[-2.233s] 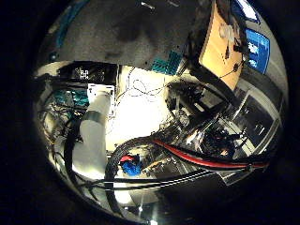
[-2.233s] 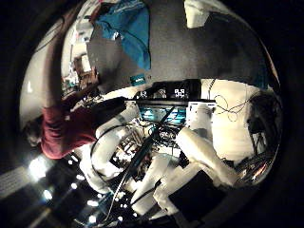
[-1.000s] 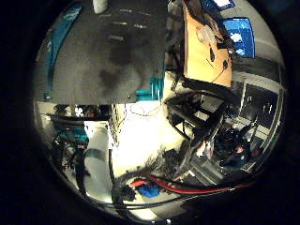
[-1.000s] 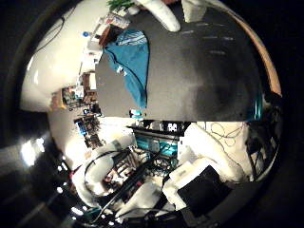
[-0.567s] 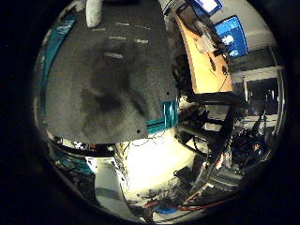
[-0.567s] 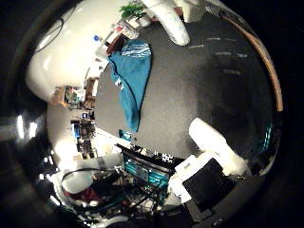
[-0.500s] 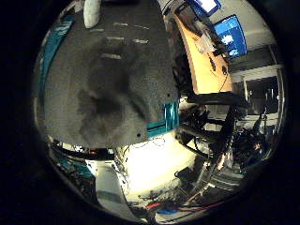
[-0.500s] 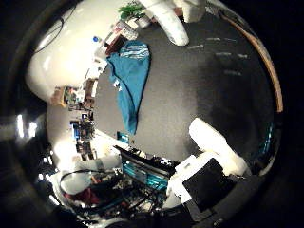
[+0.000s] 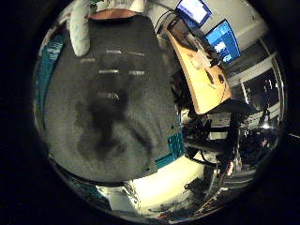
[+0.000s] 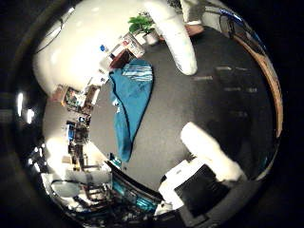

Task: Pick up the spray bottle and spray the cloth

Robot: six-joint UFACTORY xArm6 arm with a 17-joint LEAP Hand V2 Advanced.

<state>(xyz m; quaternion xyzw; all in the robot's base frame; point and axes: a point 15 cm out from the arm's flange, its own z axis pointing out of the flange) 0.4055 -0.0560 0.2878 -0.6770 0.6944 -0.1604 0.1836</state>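
A white spray bottle (image 10: pixel 178 40) stands on the grey table (image 10: pixel 204 90); in the right little finger side palm view it shows at the table's far end (image 9: pixel 82 28). A teal cloth (image 10: pixel 128 100) lies spread along the table's edge, away from the bottle. My hand (image 10: pixel 211 157) hovers high over the table, well away from both. One white finger and a black part of it reach into the right thumb side palm view. The hand is open and holds nothing.
The grey table top (image 9: pixel 112 94) has dark patches in its middle and a teal rim (image 9: pixel 174 150). A wooden desk (image 9: pixel 202 70) with monitors (image 9: pixel 225 39) stands beside it. A green plant (image 10: pixel 144 21) and cluttered shelves lie beyond the cloth.
The views have swung from the robot's base and floor onto the table. The table now fills them, and the bottle and cloth show larger.
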